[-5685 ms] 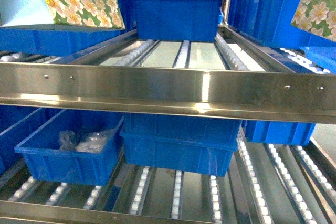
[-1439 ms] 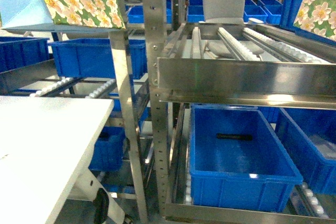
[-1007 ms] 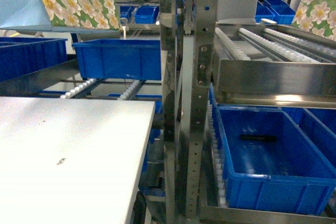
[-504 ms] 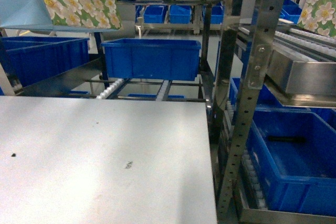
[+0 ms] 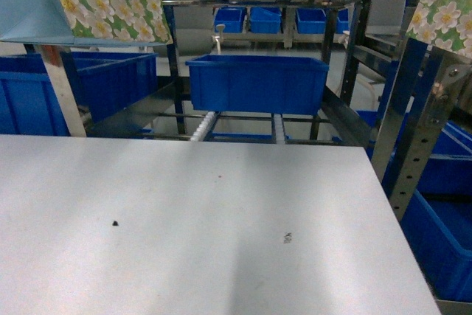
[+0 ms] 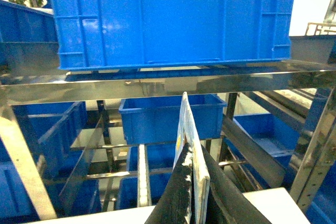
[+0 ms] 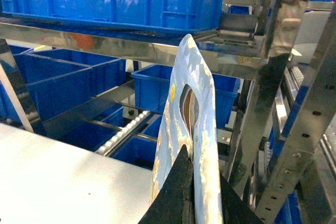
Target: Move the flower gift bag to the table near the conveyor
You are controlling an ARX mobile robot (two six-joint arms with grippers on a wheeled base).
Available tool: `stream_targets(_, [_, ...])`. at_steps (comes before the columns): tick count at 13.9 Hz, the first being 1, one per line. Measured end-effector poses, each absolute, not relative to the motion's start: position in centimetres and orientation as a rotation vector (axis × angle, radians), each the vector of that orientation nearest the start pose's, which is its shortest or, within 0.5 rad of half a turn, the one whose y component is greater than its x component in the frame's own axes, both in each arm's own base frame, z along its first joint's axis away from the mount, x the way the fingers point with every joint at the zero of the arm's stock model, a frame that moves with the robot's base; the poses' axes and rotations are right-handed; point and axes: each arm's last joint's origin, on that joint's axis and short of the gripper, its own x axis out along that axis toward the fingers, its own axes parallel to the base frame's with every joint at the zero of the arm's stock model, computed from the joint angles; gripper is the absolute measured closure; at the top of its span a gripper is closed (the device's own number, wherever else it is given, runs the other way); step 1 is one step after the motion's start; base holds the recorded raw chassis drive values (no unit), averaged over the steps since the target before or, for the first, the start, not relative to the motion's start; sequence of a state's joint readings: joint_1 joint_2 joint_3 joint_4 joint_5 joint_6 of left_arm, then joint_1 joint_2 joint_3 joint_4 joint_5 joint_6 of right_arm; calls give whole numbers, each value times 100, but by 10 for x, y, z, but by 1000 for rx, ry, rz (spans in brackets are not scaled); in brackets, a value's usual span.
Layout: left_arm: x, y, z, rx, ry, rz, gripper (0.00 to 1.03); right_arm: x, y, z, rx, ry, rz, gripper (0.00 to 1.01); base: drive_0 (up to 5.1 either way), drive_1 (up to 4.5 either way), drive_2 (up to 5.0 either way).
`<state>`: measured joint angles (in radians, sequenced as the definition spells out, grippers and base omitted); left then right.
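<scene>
The table (image 5: 192, 234) fills the lower part of the head view, a pale flat top with a few dark specks and a small mark right of its middle. Beyond the table's far edge stands the conveyor (image 5: 243, 117), steel rails with a lane of white rollers, and on it sits a blue bin (image 5: 257, 84), with more blue bins to the table's left, right and further back. The bag (image 5: 110, 1) hangs high above the table: one flowered part shows above the table's far left corner and another flowered strip above its far right corner, both well clear of the top. In the left wrist view the left end effector (image 6: 193, 192) is clenched on a thin upright edge of the bag, which rises between its dark fingers (image 6: 178, 192), with the table's far edge just below. In the right wrist view the right end effector (image 7: 197, 195) grips the bag's pale blue handle panel, which has an oval cut-out and stands upright between the fingers (image 7: 176, 192), above the table's right side and near the conveyor's perforated steel posts (image 7: 304, 124).
</scene>
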<state>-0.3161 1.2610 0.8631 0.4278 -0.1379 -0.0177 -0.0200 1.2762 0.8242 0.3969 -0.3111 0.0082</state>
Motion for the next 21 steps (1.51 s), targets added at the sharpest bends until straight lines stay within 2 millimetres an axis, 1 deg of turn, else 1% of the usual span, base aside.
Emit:
stream_targets(19, [272, -85, 318, -24, -27, -178, 101, 285, 3, 298, 17, 56, 291, 99, -498, 243, 243])
stream_targets(21, [273, -81, 318, -24, -28, -157, 101, 285, 6, 299, 16, 51, 307, 99, -500, 241, 241])
